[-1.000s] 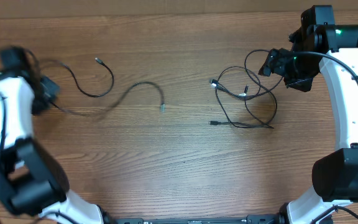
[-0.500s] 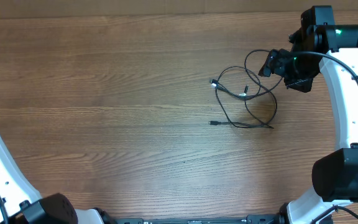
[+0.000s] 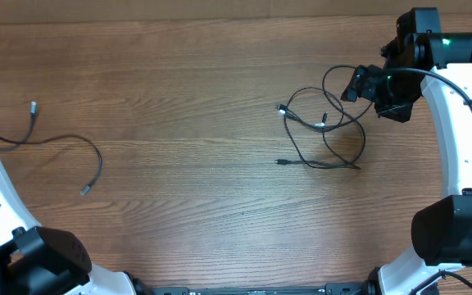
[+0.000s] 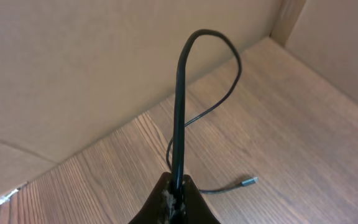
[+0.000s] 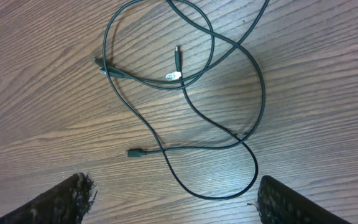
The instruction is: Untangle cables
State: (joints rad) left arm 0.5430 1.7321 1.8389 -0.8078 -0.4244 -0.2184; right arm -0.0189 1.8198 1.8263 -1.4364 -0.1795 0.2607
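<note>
**Overhead.** A brown wood-grain table (image 3: 195, 98) was seen, with a paler strip along its far edge. A tangle of cables (image 3: 324, 124) was recorded right of centre: thin black cords in overlapping loops, with small plugs at the ends. One end trailed out toward the table's middle. The right gripper (image 3: 359, 84), dark and blocky on a white arm (image 3: 457, 123), was noted just beside the tangle's upper right loop. Contact could not be made out. A loose cable (image 3: 99, 160) was found well apart, at the far left. It ran in from the edge and curved down to a pale plug, and a second plug lay above it. The left claw itself could not be picked out here.

**Left wrist.** The left gripper (image 4: 176, 190) was seen pinched fully together on the loose cable (image 4: 179, 93). The cord rose stiffly from the fingers, arched over in a narrow loop and dropped to the wood, ending in a small metallic plug. Plain beige boards were seen behind the table, meeting at a corner.

**Right wrist.** The right gripper (image 5: 173, 196) was seen spread wide, with nothing between its two dark, rough-edged fingertips (image 5: 73, 199). The tangle (image 5: 174, 76) lay flat on the wood ahead of them, untouched. Several crossings and three plug ends were counted, and nothing blocked the view.
</note>
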